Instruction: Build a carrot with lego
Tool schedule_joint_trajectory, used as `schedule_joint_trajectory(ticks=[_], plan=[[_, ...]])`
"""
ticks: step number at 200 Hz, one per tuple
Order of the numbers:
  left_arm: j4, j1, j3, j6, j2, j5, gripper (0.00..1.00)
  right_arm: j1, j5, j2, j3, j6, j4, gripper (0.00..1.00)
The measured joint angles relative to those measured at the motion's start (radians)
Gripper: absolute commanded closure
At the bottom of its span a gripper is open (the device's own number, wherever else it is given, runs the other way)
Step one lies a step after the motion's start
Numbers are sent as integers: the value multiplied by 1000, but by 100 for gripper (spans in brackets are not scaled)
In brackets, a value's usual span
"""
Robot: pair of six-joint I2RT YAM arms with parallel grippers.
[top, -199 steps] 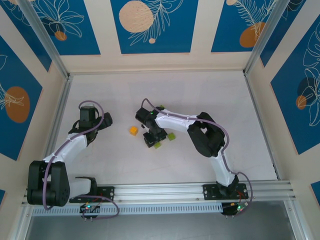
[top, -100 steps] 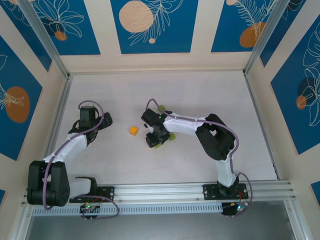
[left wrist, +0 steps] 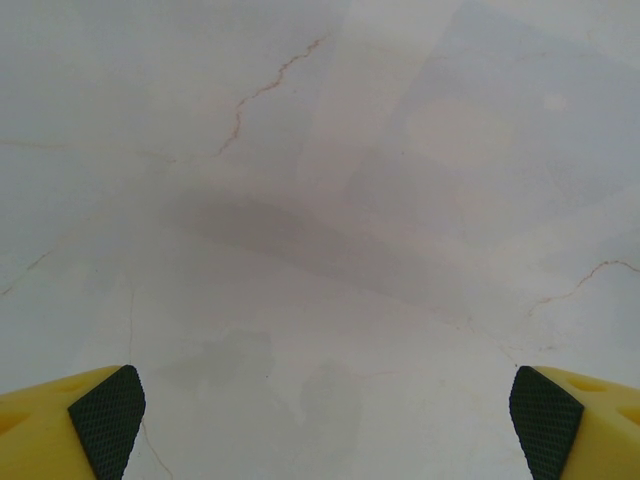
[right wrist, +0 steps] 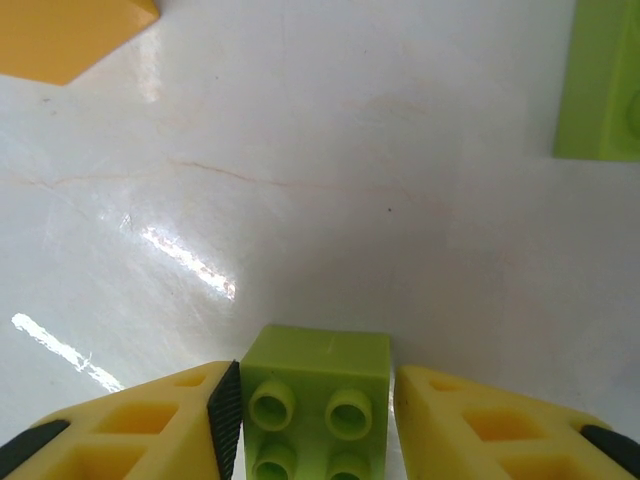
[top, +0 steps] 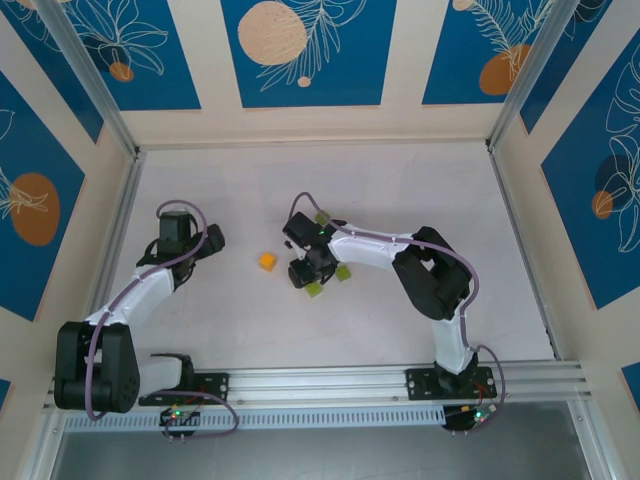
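Fingers (right wrist: 150, 425) of right end effector (right wrist: 318, 405) stand part open around lime-green brick (right wrist: 316, 365); left end effector (left wrist: 320, 410) gapes empty.

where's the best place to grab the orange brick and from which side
Probably the orange brick by two opposite flat side walls, coming straight down from above. It lies alone on the table, apart from the green bricks, so fingers fit either side; square the jaws to its walls first.

The pale, faintly cracked table (top: 420, 190) holds an orange brick (top: 267, 261) near its middle, a green brick (top: 343, 272) to its right, and a second green brick (top: 314, 289) between them.
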State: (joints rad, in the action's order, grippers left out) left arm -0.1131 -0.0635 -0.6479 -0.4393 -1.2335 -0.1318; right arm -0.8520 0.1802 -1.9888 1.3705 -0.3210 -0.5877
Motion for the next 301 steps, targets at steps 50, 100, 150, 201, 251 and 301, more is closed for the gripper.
schedule_joint_trajectory(ticks=[50, 100, 150, 201, 251, 301], plan=[[0, 0, 0, 0, 0, 0, 3, 0, 1, 0, 0, 8, -4, 55], [-1, 0, 0, 0, 6, 0, 3, -2, 2, 0, 0, 11, -6, 55], [-2, 0, 0, 0, 16, 0, 3, -11, 7, 3, -8, 23, -22, 52], [-8, 0, 0, 0, 42, 0, 3, -11, 12, 5, -17, 27, -34, 56], [-9, 0, 0, 0, 55, 0, 3, -14, 16, 16, -17, 33, -41, 69], [-8, 0, 4, -1, 55, 0, 3, -16, 15, 35, 34, 61, -126, 69]])
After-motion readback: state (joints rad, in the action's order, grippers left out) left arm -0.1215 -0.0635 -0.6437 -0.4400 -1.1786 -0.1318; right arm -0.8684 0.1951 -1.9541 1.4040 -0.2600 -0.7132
